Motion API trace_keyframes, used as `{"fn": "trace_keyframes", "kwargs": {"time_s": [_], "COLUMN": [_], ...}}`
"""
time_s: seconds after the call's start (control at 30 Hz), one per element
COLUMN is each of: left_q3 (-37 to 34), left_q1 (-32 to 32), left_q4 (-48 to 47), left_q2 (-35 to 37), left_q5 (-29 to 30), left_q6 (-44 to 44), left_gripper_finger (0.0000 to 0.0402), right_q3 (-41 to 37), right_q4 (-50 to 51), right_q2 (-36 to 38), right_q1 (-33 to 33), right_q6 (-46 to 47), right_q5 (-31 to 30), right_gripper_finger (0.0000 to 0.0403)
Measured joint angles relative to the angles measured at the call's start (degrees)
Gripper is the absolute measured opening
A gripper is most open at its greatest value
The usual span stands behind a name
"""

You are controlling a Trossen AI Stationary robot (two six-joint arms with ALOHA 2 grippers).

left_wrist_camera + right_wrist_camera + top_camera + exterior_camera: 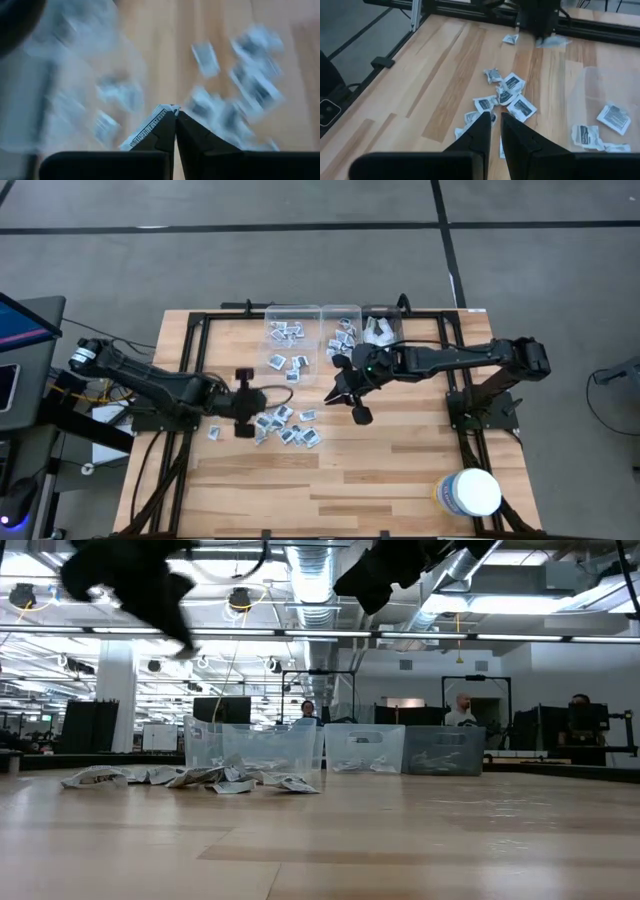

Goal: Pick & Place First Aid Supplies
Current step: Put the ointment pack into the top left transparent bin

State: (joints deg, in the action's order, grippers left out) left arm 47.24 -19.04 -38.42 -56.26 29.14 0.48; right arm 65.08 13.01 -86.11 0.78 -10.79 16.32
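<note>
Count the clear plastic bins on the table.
3, side by side along the table's far edge: left bin, middle bin, right bin, the last partly hidden under the right arm.

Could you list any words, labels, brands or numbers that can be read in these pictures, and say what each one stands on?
None can be read.
packets: dark printed blocks, too small to read.
packet in the left gripper: rows of print along its edge, blurred.
white tub: blue-yellow label on its side, text too small.
clear bins: no lettering visible.
</note>
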Motion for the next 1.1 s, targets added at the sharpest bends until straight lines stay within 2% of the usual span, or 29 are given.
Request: {"fn": "trace_keyframes", "kwargs": {"time_s": [0.1,0.23,0.43,0.6,0.73,0.87,1.1], "left_q3": [0.98,1.05,1.08,1.03,1.03,1.03,1.03], "left_q1": [2.64,7.55,19.89,32.27,41.95,49.48,57.92], "left_q4": [7.87,21.49,38.44,46.91,48.02,48.33,48.31], "left_q2": [1.94,3.97,3.02,-0.66,-5.29,-10.57,-18.77], "left_q5": [3.0,3.86,3.05,-8.24,-20.4,-30.91,-38.47], "left_q6": [8.99,19.47,24.17,21.24,14.46,7.6,1.8], "left_gripper_finger": [0.0012,0.0011,0.0013,0.0011,0.0012,0.001,0.0018], "right_q3": [-0.02,-0.02,-0.02,-0.02,-0.02,-0.02,-0.02], "right_q4": [0.12,0.39,0.5,0.16,0.02,-0.14,-0.17], "right_q2": [0.0,0.0,0.0,0.0,0.0,0.0,0.0], "right_q1": [0.0,0.0,0.0,0.0,-0.04,-0.86,-1.88], "right_q6": [0.82,1.13,3.46,6.76,9.88,11.3,14.02], "right_q5": [0.04,0.21,0.23,0.17,-0.79,-5.17,-7.81], "right_gripper_finger": [0.0037,0.0037,0.0037,0.0037,0.0037,0.0037,0.0037]}}
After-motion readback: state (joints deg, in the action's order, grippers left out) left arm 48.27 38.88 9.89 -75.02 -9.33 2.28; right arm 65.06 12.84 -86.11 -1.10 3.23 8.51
